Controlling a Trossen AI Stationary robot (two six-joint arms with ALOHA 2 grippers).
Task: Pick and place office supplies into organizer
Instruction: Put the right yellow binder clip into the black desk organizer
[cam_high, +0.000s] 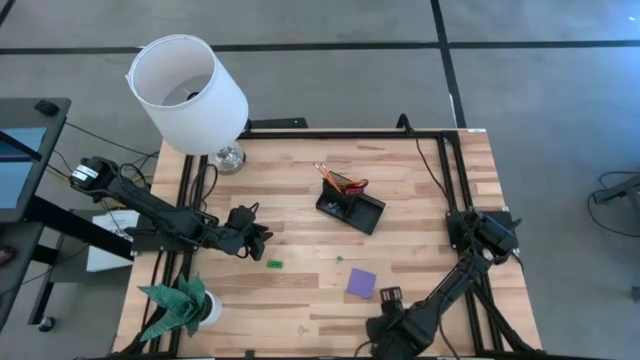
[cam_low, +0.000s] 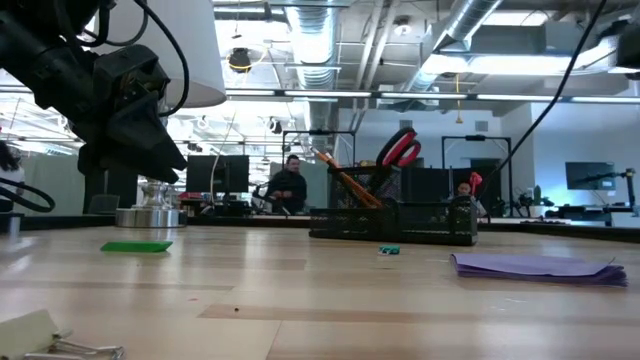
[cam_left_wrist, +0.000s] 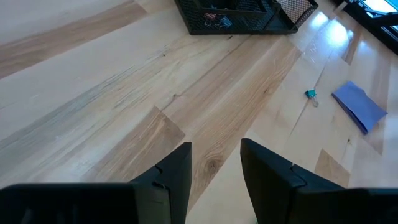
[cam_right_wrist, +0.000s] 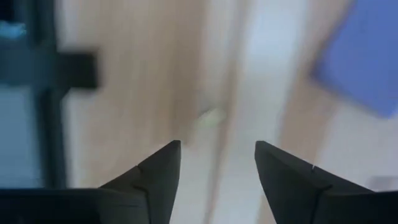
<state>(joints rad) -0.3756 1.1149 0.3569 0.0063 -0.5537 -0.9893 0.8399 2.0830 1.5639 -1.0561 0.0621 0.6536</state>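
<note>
Between the left gripper's (cam_left_wrist: 214, 171) parted fingers lies only bare wood; the green piece (cam_high: 274, 264) sits just beside them, the organizer (cam_high: 351, 208) farther ahead. It should centre over the piece before closing. The right gripper (cam_right_wrist: 217, 168), fingers apart, waits near the purple pad (cam_high: 361, 283).

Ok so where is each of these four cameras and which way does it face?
High view: above the table, straight down; both arms, left tool and right tool either side of the organizer.
Low view: at tabletop height, level toward the room; the left tool hangs at upper left.
Left wrist view: over bare wood, toward the organizer; own open fingers below.
Right wrist view: close over the table; own open fingers, blurred.
Shared: the purple pad.
</note>
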